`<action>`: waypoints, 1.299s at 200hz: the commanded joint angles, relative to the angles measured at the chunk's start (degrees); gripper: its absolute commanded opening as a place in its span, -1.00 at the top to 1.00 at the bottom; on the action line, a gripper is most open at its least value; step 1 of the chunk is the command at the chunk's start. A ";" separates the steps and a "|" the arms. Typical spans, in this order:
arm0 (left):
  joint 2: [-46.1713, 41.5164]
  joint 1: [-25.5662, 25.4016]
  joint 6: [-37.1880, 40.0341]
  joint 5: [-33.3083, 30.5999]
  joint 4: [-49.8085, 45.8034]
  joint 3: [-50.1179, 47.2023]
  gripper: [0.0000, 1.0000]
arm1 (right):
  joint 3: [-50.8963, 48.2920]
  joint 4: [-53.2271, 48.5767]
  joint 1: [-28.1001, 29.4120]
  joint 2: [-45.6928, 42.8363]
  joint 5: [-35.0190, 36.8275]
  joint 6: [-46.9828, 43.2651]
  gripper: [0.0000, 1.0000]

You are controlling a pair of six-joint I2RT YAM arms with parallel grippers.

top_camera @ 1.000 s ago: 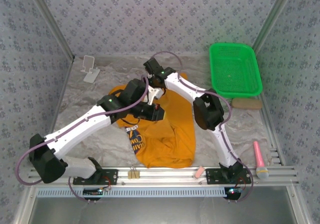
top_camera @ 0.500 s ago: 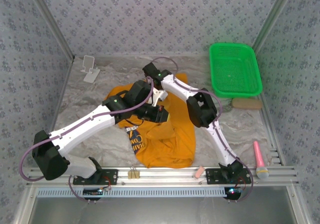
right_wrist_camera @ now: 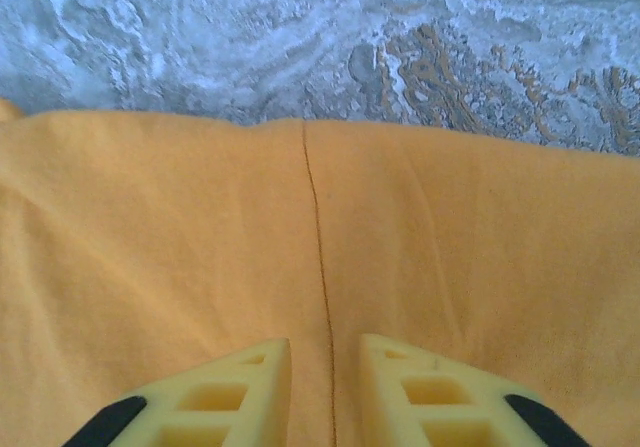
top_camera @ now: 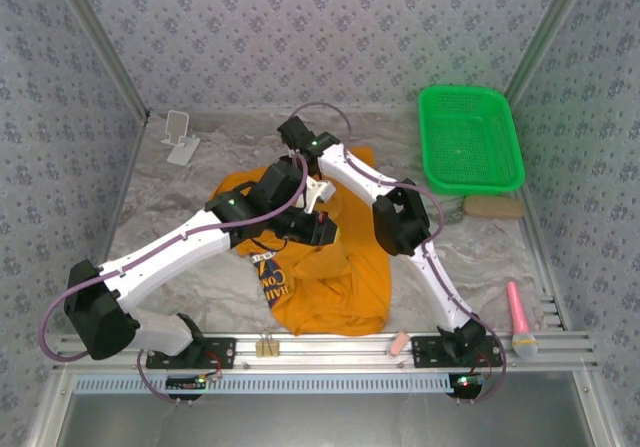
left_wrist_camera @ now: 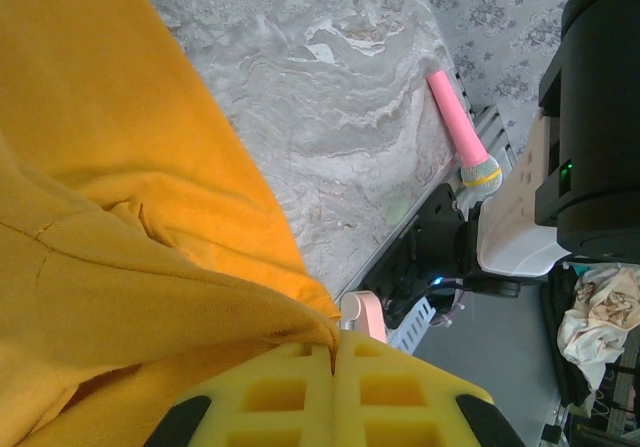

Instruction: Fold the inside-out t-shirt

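Right wrist: seam [right_wrist_camera: 318, 227] runs twelve to six.
My right gripper [right_wrist_camera: 323, 355] sits spread astride it over the shirt [right_wrist_camera: 180, 237]; left gripper [left_wrist_camera: 335, 345] pinches a fold.

A grey marbled table [top_camera: 165, 197] is covered in its middle by a crumpled orange t-shirt [top_camera: 345, 277], which lies under the left tool [top_camera: 322, 231] and the right tool [top_camera: 316, 189]. A green basket [top_camera: 470, 152] is set well to the right of the right tool and a white stand [top_camera: 180, 137] well to its left. A pink microphone [top_camera: 520, 319] is laid far to the right of the left tool.
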 commanded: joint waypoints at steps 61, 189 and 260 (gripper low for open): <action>-0.98 -0.22 1.10 1.73 -0.16 -0.11 1.00 | 0.25 -3.02 1.67 2.38 3.58 -3.37 0.64; -10.71 13.49 20.65 -15.82 -29.94 14.17 1.00 | 6.73 -1.11 -10.22 -11.18 6.93 9.04 1.00; -15.37 16.61 52.68 -36.44 -20.70 25.45 1.00 | 8.64 -4.69 -15.81 -28.18 17.17 16.25 1.00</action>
